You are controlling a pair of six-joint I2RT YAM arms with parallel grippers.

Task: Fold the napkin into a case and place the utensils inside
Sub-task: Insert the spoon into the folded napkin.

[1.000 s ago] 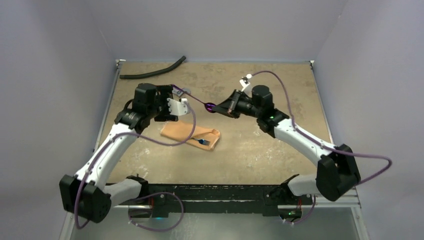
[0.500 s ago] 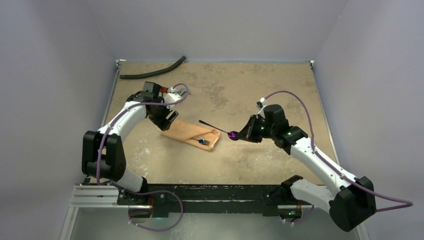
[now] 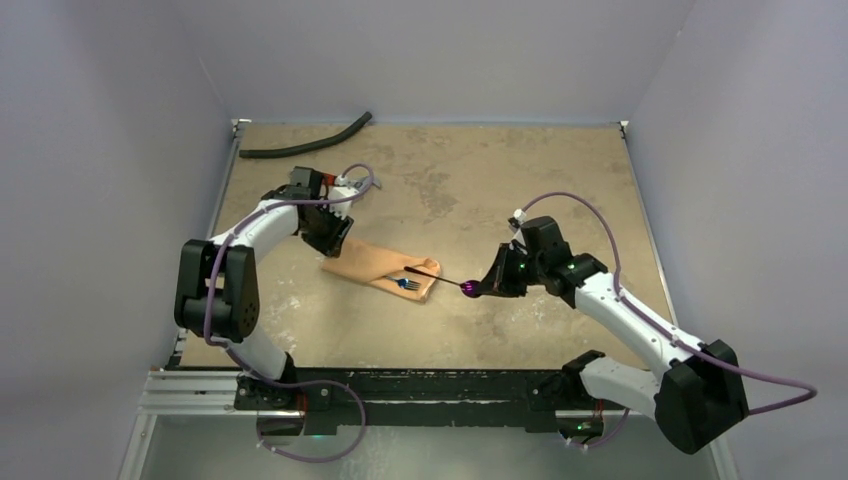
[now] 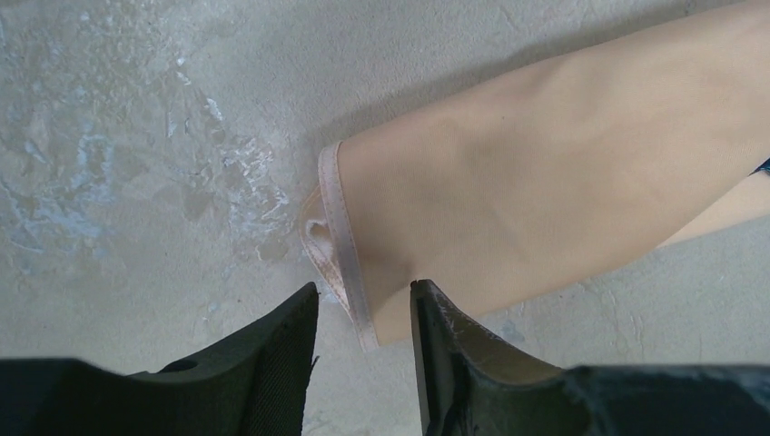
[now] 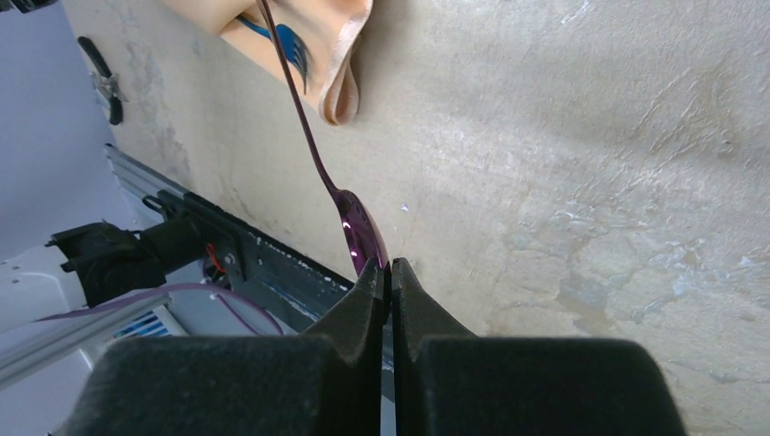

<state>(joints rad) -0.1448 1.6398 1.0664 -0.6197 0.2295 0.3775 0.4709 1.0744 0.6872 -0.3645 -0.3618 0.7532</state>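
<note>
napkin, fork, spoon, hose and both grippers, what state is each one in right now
napkin: folded into a long flat pouch, lying flat
fork: tines poking out of the pouch's open end, handle hidden
spoon: held by its bowl, handle reaching over the pouch's open end; cannot tell if it is inside
right gripper: shut on the spoon's bowl
left gripper: jaws apart, straddling the pouch's hemmed end
hose: lying loose at the far left, untouched

Pale lilac walls, mottled tan tabletop, even light

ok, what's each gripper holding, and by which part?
Right gripper: purple spoon, pinched at the bowl's tip. Left gripper: nothing yet; its open jaws straddle the hemmed end of the napkin.
</note>
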